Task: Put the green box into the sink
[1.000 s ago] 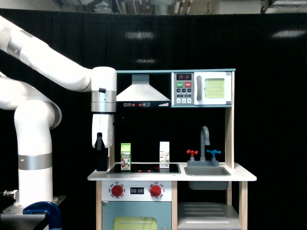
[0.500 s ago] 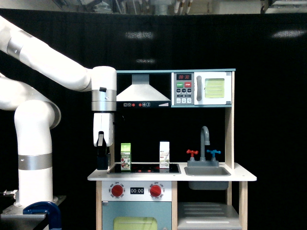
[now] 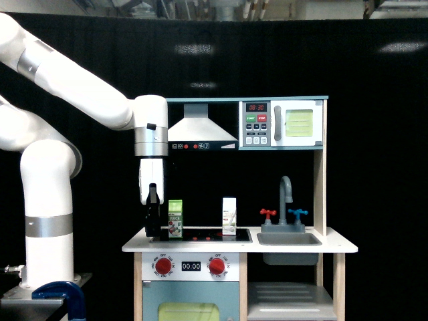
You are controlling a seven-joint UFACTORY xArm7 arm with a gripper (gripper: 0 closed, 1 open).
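The green box stands upright on the black stovetop, at its left end. My gripper hangs from the white arm just to the left of the box, fingers pointing down near the stovetop's left edge. Its dark fingers are seen side-on, so I cannot tell whether they are open or shut. Nothing shows between them. The sink, a grey basin in the white counter, lies on the exterior view's right, with a grey faucet and red and blue tap handles behind it.
A white carton stands on the stovetop between the green box and the sink. Above hang a range hood and a toy microwave. A wooden post rises at the counter's right.
The arm has shifted toward the exterior view's right, bringing the gripper closer to the green box. The box and the white carton have not moved.
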